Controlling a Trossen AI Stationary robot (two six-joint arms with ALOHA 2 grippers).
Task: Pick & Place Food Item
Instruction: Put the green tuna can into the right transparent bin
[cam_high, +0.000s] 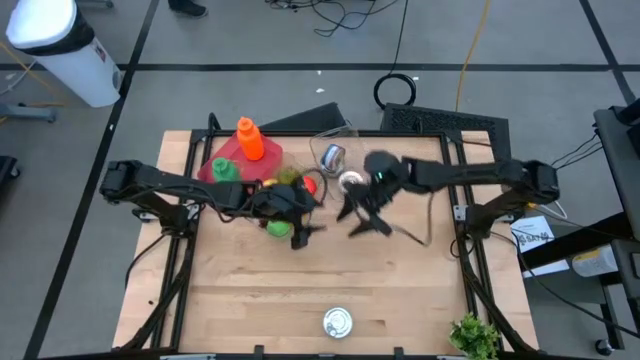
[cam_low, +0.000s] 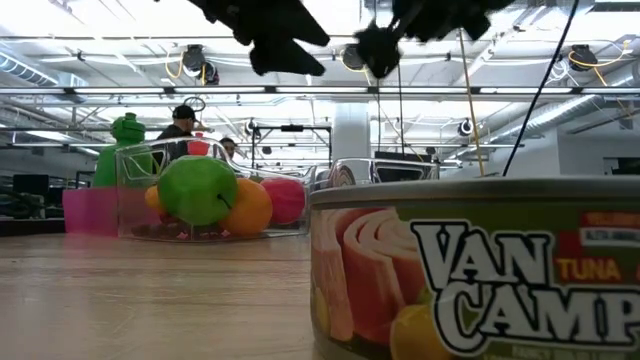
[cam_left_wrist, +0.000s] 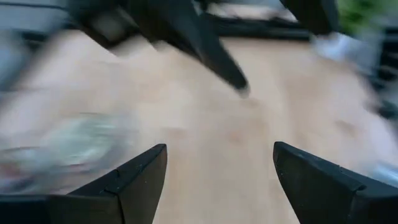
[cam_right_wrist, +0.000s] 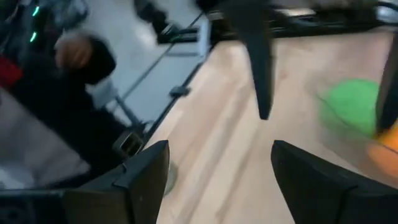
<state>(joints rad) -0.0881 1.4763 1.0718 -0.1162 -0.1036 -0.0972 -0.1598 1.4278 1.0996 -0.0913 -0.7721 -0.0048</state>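
Jaws: both grippers spread apart, nothing between the fingers of either.
Left gripper (cam_high: 297, 232): up off the table, over bare table to the right of the green fruit (cam_high: 278, 228).
Right gripper (cam_high: 362, 215): mid-table, near the left one, empty.
Tuna can (cam_high: 337, 322): alone at the front edge of the table (cam_high: 400, 290), well apart from both arms.
Clear container (cam_low: 135, 195): holding green, orange and red fruit.

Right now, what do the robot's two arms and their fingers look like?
Both arms are dark, nearly black, jointed links. The left arm and right arm each end in two dark, wedge-shaped fingers. A small green light glows near the right arm's wrist, and a thin dark cable trails beside it. Left gripper and right gripper fingers look matte black.
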